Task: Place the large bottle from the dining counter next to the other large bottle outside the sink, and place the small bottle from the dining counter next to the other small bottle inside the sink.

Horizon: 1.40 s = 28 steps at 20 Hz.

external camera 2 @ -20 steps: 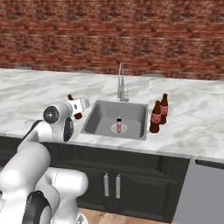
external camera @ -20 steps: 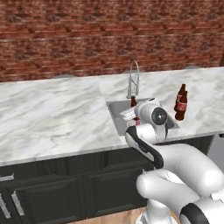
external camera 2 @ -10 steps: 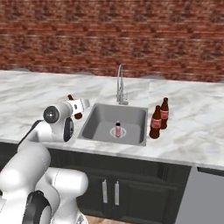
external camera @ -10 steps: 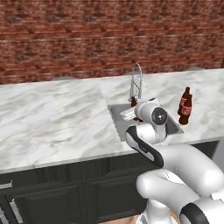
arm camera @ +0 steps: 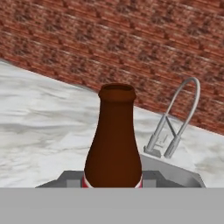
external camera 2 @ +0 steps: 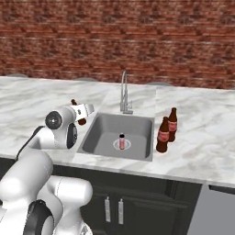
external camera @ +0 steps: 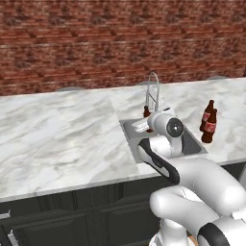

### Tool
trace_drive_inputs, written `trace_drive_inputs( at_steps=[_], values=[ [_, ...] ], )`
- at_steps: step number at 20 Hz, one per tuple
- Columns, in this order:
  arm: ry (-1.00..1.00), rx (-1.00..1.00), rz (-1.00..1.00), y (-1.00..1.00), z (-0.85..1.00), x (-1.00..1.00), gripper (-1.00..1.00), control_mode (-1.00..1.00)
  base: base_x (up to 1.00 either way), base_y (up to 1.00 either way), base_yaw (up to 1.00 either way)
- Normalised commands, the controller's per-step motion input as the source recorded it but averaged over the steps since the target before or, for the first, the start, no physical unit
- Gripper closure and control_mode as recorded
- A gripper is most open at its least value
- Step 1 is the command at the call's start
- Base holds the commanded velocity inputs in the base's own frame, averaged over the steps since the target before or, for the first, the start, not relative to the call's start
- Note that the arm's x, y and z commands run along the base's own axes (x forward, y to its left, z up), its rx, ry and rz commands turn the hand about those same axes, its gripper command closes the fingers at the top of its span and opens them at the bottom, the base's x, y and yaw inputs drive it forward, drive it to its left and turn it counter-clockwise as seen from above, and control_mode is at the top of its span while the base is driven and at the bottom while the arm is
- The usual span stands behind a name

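Now gripper [external camera 2: 83, 114] clamped on small bottle [arm camera: 113, 140], left of sink [external camera 2: 96, 133] rim, above counter.

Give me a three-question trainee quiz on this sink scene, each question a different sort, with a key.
1. True or false: two tall bottles stand side by side on the counter to the right of the sink.
2. What stands upright in the middle of the sink basin? A) a mug B) a small bottle C) a sponge
3. Fill in: the pincer is shut on a brown ____ at the sink's left edge.

Key:
1. True.
2. B, the small bottle in the basin.
3. Bottle: the held bottle, close before the hand camera, with the tap behind it.
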Motion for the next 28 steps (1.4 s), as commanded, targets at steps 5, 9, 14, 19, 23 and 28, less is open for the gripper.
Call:
trace_drive_inputs(
  at_steps=[5,9,14,19,23,28],
  values=[
    [0.00,0.00,0.00,0.00,0.00,0.00,1.00,1.00,0.35,0.05,-0.02],
    [0.00,0.00,0.00,0.00,0.00,0.00,1.00,1.00,0.32,0.04,-0.02],
    [0.00,0.00,0.00,0.00,0.00,0.00,1.00,1.00,0.34,0.03,-0.02],
    [0.00,0.00,0.00,0.00,0.00,0.00,1.00,1.00,0.09,0.03,0.00],
    [0.00,0.00,0.00,0.00,0.00,0.00,1.00,1.00,0.00,0.00,0.00],
    [0.00,0.02,0.00,0.00,-0.02,0.00,1.00,-1.00,0.00,0.00,0.00]
  ],
)
